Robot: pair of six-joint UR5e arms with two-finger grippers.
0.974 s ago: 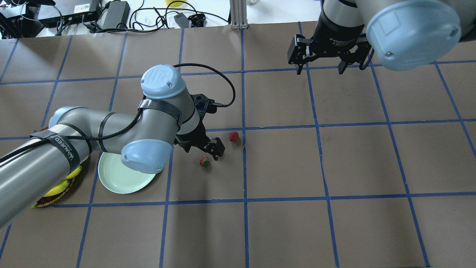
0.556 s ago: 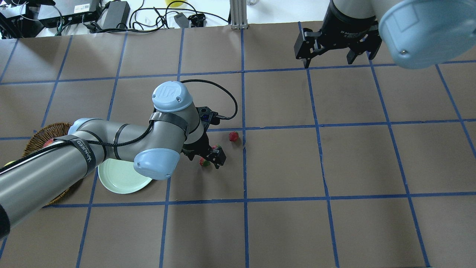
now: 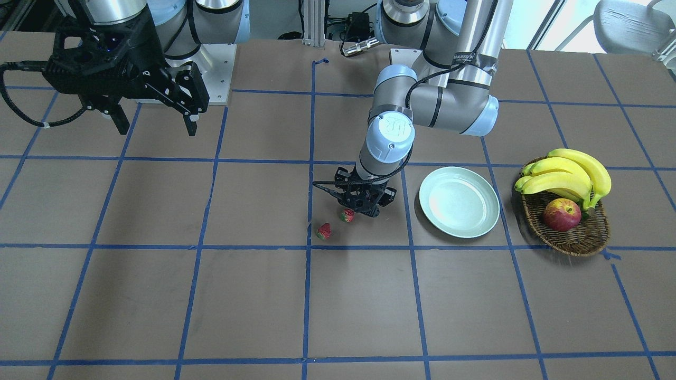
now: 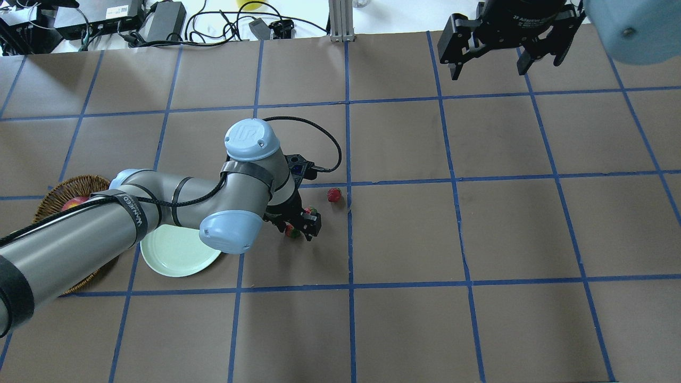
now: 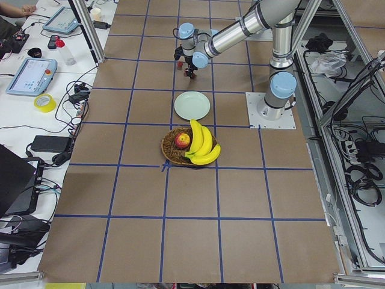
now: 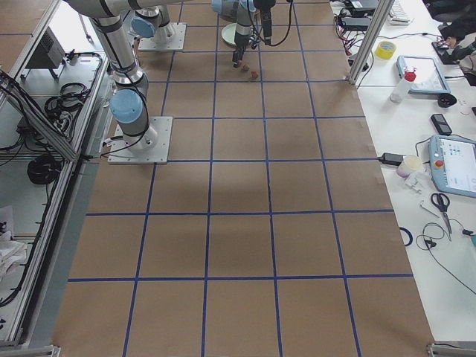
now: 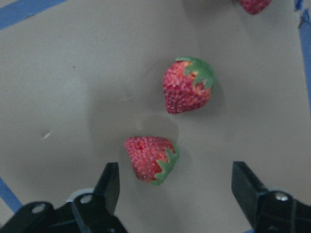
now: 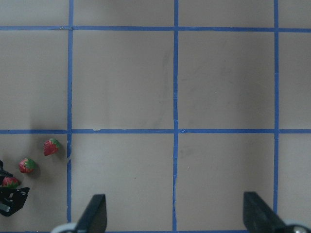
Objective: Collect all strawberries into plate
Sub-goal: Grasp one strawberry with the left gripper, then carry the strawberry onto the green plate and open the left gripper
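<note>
Three strawberries lie near mid-table. My left gripper (image 4: 301, 225) is open and low over the table. Its fingers (image 7: 109, 182) straddle the nearest strawberry (image 7: 151, 161), seen partly at the gripper's edge from overhead (image 4: 290, 231). A second strawberry (image 7: 187, 87) lies just beyond (image 4: 311, 210), and the third (image 4: 334, 194) lies farther out. The front view shows only two strawberries (image 3: 347, 215) (image 3: 324, 230). The mint-green plate (image 3: 459, 231) is bare, beside the left arm (image 4: 175, 260). My right gripper (image 4: 489, 72) is open and empty, held high and far from them (image 3: 156, 126).
A brown wicker basket (image 3: 575, 244) with bananas (image 3: 567, 177) and a red-yellow apple (image 3: 561, 215) stands just beyond the plate. Blue tape lines grid the brown table. Cables and boxes lie past the table's far edge (image 4: 159, 21).
My left gripper has come down over the nearest strawberry, which now sits between its open fingers. The right gripper has moved up and to the right in the overhead view.
</note>
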